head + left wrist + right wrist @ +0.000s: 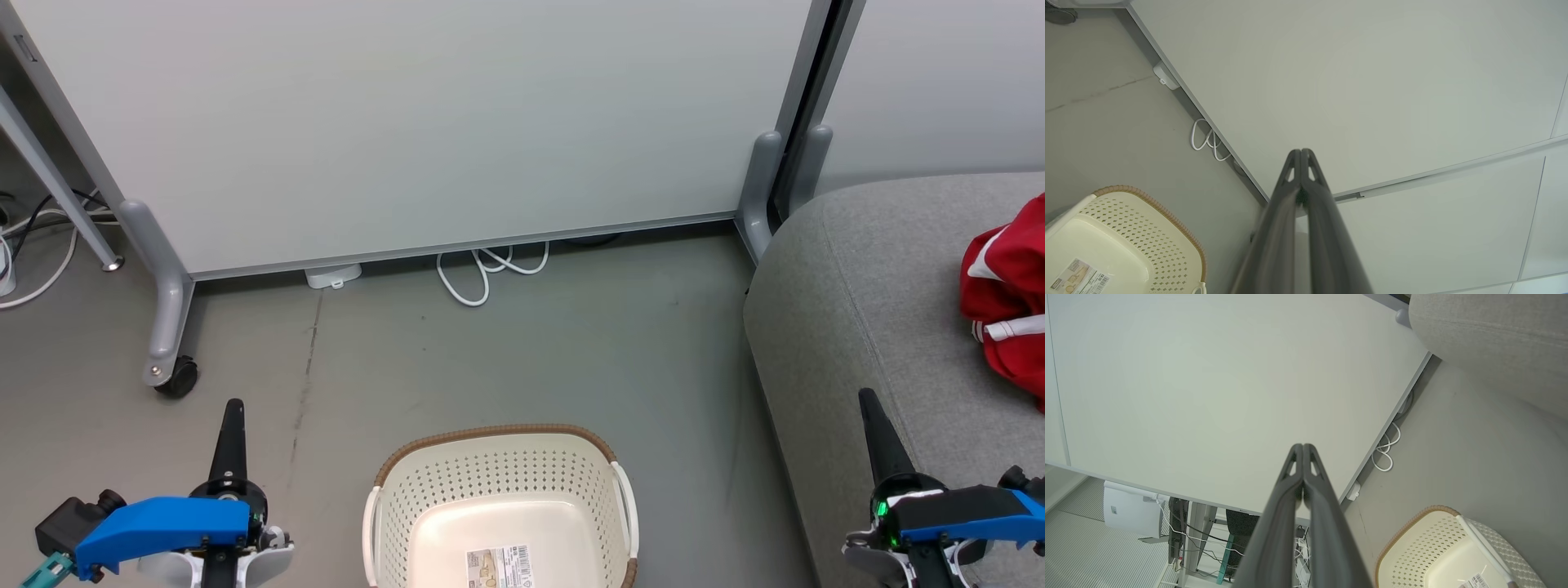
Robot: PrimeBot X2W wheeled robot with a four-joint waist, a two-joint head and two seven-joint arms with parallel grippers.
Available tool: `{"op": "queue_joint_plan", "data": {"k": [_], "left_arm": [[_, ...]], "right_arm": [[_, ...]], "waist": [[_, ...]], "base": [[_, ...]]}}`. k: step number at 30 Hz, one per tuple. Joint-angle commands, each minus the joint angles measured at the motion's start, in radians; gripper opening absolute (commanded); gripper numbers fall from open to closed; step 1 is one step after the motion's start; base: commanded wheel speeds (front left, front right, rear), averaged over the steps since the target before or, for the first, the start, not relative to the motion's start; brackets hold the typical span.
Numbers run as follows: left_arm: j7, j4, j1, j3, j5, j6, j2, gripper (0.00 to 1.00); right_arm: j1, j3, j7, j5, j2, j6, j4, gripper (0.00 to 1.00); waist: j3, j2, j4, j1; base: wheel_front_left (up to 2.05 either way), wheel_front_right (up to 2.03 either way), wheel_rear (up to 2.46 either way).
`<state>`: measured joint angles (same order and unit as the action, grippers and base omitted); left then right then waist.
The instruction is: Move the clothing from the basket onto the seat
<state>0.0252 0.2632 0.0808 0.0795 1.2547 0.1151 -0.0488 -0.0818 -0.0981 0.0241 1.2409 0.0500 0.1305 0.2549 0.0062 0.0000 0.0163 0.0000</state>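
grey floor (522, 351) holds the basket (490, 430), bare where seen, between your left claw (233, 407) and right claw (869, 402), both pinched together on nothing, with the clothing (1008, 278) on the seat (849, 327) up-right of the right claw, where a careless sweep could drag it off.

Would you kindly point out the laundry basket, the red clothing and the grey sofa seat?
laundry basket (498, 429): head view, far brown rim.
red clothing (1016, 278): head view, red fabric.
grey sofa seat (865, 286): head view, bare upholstery.
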Motion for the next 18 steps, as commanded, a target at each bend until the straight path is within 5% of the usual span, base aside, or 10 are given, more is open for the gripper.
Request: {"op": "queue_joint_plan", "data": {"k": [1,18], "left_arm": [[0.006,-0.01,0.02,0.005,0.023,0.006,-0.002,0.0],[0.044,-0.014,0.027,0.02,0.168,0.012,-0.002,0.0]], "right_arm": [[-0.024,-0.002,0.006,0.028,0.001,0.0,-0.01,0.0],[-0.027,-0.009,0.045,0.176,0.001,0.0,-0.011,0.0]], "waist": [[0.0,0.0,0.0,0.0],[-0.001,0.0,-0.007,0.0]], "base": [[0.0,0.0,0.0],[0.0,0.0,0.0]]}}
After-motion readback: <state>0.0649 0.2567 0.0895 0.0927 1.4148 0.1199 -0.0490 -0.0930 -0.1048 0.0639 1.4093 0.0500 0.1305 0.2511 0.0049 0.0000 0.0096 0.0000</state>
